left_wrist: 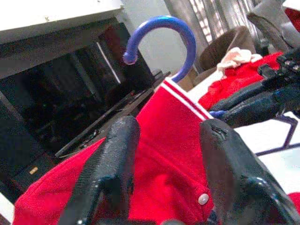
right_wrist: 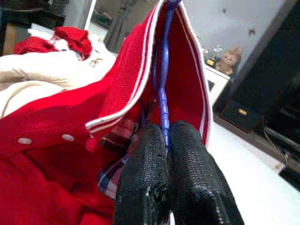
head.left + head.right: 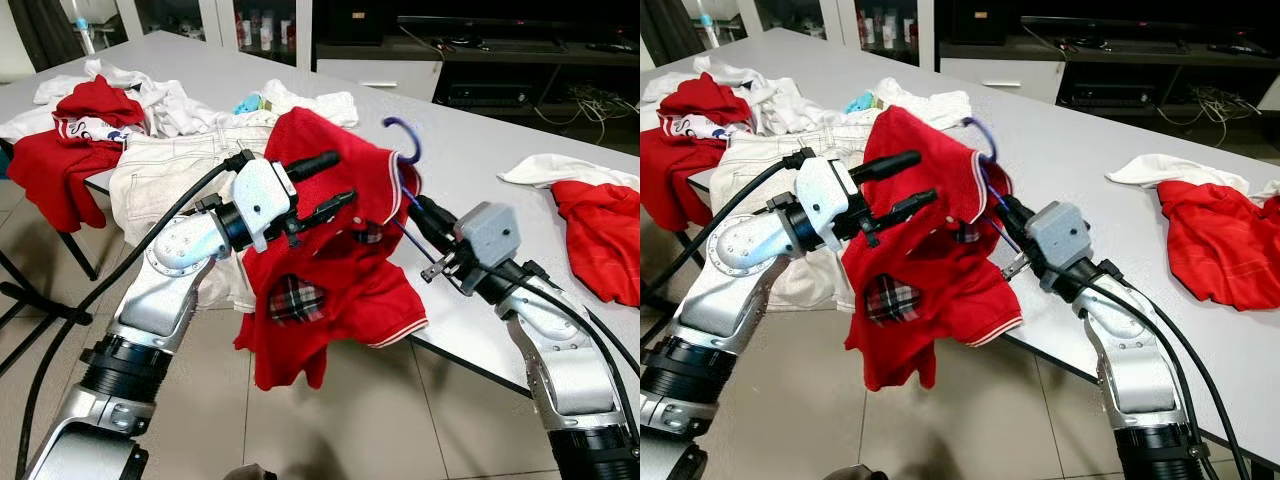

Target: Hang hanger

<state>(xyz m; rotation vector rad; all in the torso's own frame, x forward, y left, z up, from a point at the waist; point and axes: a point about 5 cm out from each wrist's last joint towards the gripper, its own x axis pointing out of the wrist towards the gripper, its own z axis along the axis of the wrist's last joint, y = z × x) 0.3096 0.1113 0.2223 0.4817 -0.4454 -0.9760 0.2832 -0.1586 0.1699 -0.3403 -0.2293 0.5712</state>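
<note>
A red polo shirt (image 3: pixel 330 260) with plaid lining hangs on a blue hanger, over the table's front edge. The hanger's hook (image 3: pixel 405 135) sticks up out of the collar. My right gripper (image 2: pixel 166 136) is shut on the blue hanger's stem inside the collar, reaching in from the right (image 3: pixel 418 208). My left gripper (image 3: pixel 342 180) is open at the shirt's left shoulder, both fingers in front of the cloth. In the left wrist view the red cloth and hook (image 1: pixel 161 33) lie between and beyond its fingers (image 1: pixel 117 140).
The grey table (image 3: pixel 470 150) holds a heap of white trousers (image 3: pixel 165 175) and red and white clothes (image 3: pixel 95 115) at the left, and a red garment (image 3: pixel 600 235) with white cloth at the right. Tiled floor lies below. A dark TV stand (image 3: pixel 480 60) is behind.
</note>
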